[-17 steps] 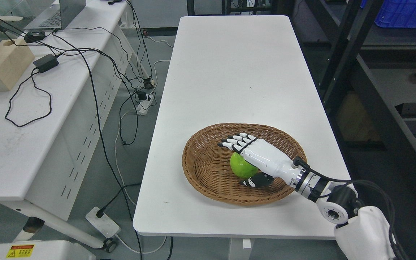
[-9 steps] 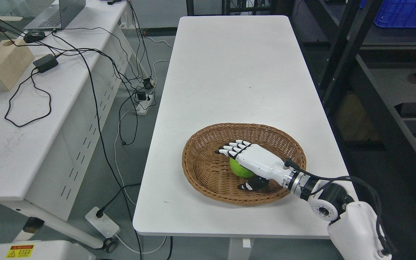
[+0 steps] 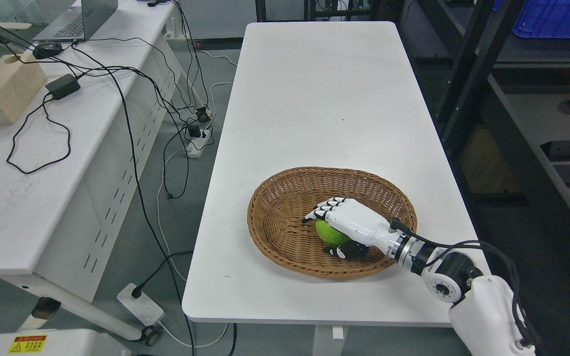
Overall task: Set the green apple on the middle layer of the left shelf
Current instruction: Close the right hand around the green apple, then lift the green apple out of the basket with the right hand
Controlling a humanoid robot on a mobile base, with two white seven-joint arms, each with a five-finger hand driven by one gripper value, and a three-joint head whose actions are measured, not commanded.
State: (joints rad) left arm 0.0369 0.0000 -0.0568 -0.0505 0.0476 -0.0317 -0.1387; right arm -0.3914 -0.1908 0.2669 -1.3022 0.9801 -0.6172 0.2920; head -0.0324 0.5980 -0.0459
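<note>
A round wicker basket (image 3: 275,232) sits near the front of a long white table (image 3: 314,99). Inside it lies a green apple (image 3: 329,233), near the basket's middle. The robot's right hand (image 3: 349,225), white with black finger joints, reaches in from the lower right and lies over the apple, fingers (image 3: 322,210) curled across its top and thumb under its near side, grasping it. A dark shelf (image 3: 537,113) stands right of the table.
</note>
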